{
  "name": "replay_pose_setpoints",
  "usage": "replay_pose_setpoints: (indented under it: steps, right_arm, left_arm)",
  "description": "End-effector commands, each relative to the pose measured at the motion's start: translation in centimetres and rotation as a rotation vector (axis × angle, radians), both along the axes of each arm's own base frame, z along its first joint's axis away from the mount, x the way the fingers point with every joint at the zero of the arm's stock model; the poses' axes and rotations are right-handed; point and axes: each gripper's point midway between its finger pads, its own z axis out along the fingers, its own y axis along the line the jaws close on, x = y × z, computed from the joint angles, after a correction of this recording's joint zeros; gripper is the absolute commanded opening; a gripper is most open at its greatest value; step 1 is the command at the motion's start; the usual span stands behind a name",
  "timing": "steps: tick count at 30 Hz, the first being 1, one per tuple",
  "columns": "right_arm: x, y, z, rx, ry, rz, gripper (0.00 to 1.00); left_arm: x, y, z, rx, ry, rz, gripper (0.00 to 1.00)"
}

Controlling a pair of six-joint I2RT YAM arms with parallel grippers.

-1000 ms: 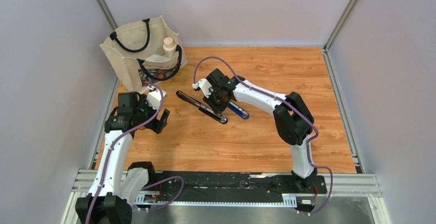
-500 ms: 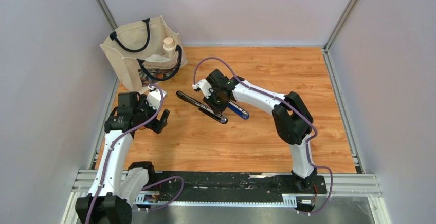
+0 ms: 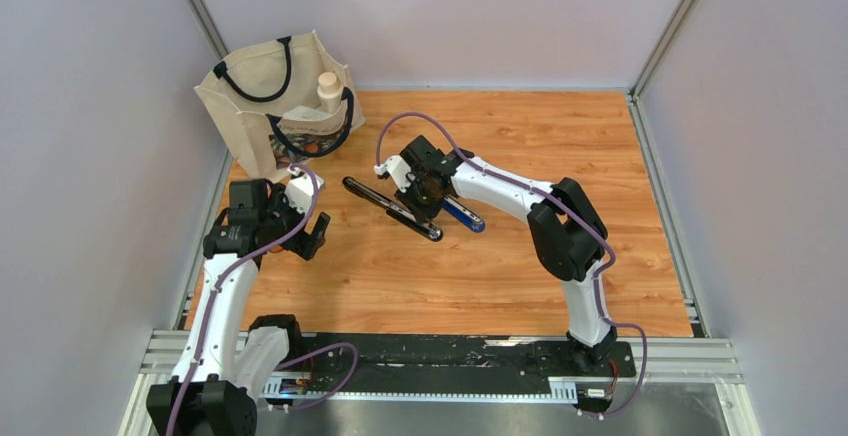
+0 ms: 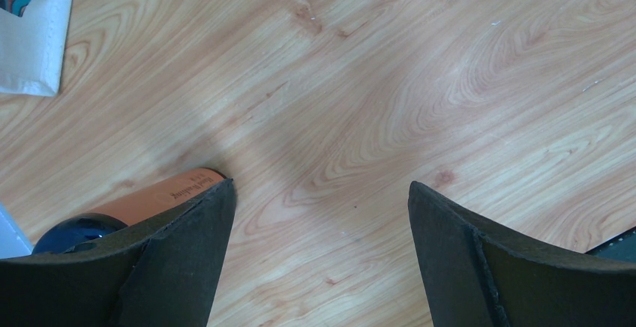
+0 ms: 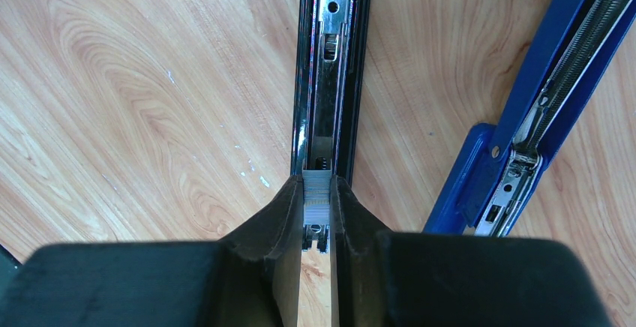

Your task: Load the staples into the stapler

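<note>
The stapler lies open on the wooden table, its black magazine channel point(image 5: 330, 79) point(image 3: 385, 206) running away from my right gripper and a separate blue stapler point(image 5: 525, 102) point(image 3: 466, 217) with a spring alongside on the right. My right gripper point(image 5: 318, 184) point(image 3: 425, 196) is shut on a short grey strip of staples point(image 5: 316, 196). It holds the strip right at the near end of the black channel, in line with it. My left gripper point(image 4: 320, 188) point(image 3: 312, 236) hangs open over bare wood to the left, with nothing between its fingers. The staples' box is out of view.
A cream tote bag point(image 3: 275, 106) with dark handles and a bottle inside stands at the back left; its corner point(image 4: 30, 34) shows in the left wrist view. An orange printed object with a dark end point(image 4: 161, 196) lies under my left finger. Walls enclose three sides.
</note>
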Motion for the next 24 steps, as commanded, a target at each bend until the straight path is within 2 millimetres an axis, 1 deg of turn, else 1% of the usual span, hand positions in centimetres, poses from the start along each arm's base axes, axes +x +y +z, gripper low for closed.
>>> replay_pose_setpoints:
  steps: [1,15,21,24]
  right_arm:
    - [0.52,0.44,0.04,0.005,-0.021,0.010,0.15]
    - [0.33,0.35,-0.75,-0.011,0.000,0.013,0.15]
    - [0.28,0.40,-0.75,-0.012,0.001,0.015,0.16]
    - [0.21,0.43,-0.69,-0.012,0.001,0.016,0.18]
  left_arm:
    - [0.56,-0.13,0.36,0.000,-0.035,-0.026,0.93]
    - [0.56,-0.12,0.33,0.000,-0.033,-0.026,0.93]
    - [0.58,-0.18,0.35,-0.001,-0.035,-0.028,0.93]
    - [0.56,-0.12,0.33,0.000,-0.033,-0.026,0.93]
